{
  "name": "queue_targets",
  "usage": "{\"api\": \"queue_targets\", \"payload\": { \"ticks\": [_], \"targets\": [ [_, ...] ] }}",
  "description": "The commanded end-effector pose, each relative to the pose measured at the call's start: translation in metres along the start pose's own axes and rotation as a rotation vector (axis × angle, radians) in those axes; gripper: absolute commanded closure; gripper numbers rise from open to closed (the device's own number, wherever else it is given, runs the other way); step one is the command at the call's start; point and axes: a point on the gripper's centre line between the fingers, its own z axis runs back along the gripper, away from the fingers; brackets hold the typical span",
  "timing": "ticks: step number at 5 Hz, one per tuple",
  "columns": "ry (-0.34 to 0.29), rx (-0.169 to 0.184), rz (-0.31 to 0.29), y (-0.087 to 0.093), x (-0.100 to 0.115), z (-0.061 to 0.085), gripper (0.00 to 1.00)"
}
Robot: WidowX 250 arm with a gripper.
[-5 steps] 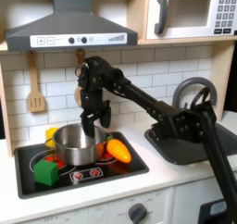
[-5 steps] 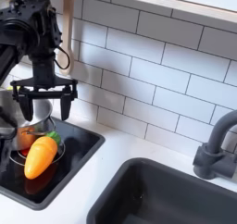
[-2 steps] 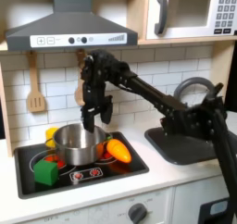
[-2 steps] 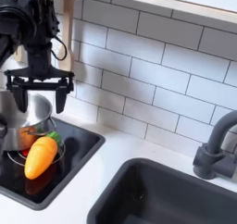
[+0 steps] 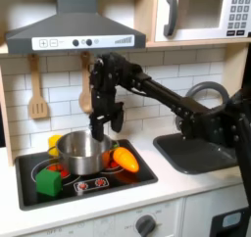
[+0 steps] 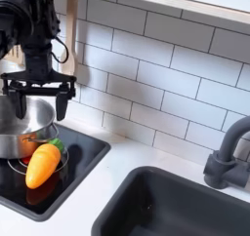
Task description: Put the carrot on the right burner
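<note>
The orange carrot (image 5: pixel 125 160) with its green top lies on the burner at the first exterior view's right end of the black stove top (image 5: pixel 29 197), beside the steel pot (image 5: pixel 82 151). In the second exterior view the carrot (image 6: pixel 42 165) rests inside the burner ring (image 6: pixel 64 162), green end towards the wall. My gripper (image 5: pixel 105 126) hangs above and behind it, apart from it. In the second exterior view the gripper (image 6: pixel 39 105) is open with its fingers (image 6: pixel 61 103) spread wide and nothing between them.
A green cube (image 5: pixel 49 182) and a yellow piece (image 5: pixel 54 141) sit on the stove near the pot. The dark sink (image 6: pixel 186 206) and faucet (image 6: pixel 229 152) lie to the second exterior view's right. A wooden spatula (image 5: pixel 37 89) hangs on the tiled wall.
The open gripper has risen slightly and still hangs low over the pot's rim beside the carrot. The carrot has stayed on the burner.
</note>
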Motion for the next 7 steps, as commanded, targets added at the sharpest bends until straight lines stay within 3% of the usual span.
{"api": "queue_targets", "payload": {
  "ticks": [1, 4, 5, 6, 7],
  "targets": [
    [0.006, -0.013, -0.019, -0.003, -0.018, 0.006, 0.0],
    [-0.005, -0.018, -0.031, -0.009, -0.047, 0.014, 0.0],
    [-0.008, -0.011, -0.009, -0.003, -0.055, 0.015, 0.0],
    [-0.019, 0.018, -0.027, 0.003, -0.06, 0.01, 0.0],
    [-0.02, 0.024, -0.031, 0.006, -0.062, 0.008, 0.0]
  ]
}}
